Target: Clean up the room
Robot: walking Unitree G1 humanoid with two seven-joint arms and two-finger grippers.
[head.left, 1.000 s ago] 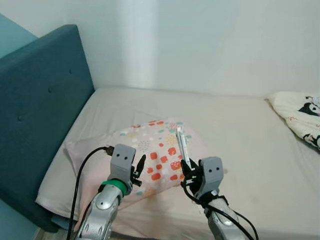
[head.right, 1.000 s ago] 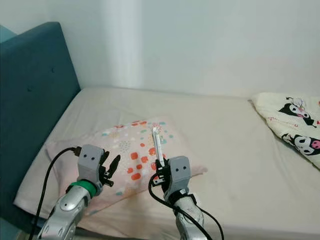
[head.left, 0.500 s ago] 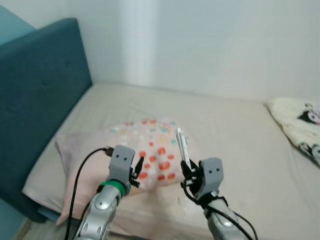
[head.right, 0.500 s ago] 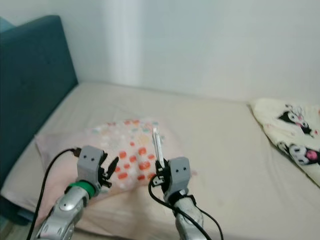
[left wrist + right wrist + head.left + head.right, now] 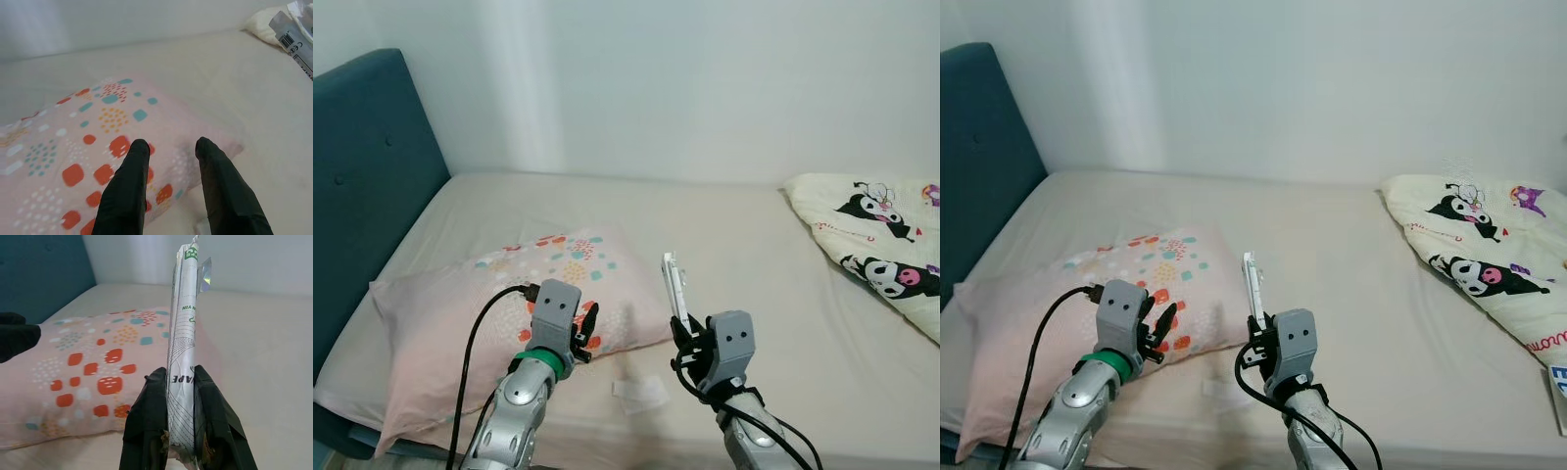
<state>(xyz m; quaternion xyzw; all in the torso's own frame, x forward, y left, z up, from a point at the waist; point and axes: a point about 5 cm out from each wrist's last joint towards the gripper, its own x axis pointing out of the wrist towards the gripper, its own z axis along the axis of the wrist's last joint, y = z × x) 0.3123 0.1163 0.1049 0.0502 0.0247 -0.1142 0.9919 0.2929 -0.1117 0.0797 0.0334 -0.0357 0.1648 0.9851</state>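
Bed below raised right claw

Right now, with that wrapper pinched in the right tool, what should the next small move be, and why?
Probably reach the open left tool down for the white scrap on the bed just past the pillow. The right tool is shut on the wrapper, so it is busy, and the left holds nothing.

Home bedroom, bed with teal padded headboard, patterned pillow, cartoon-print blanket
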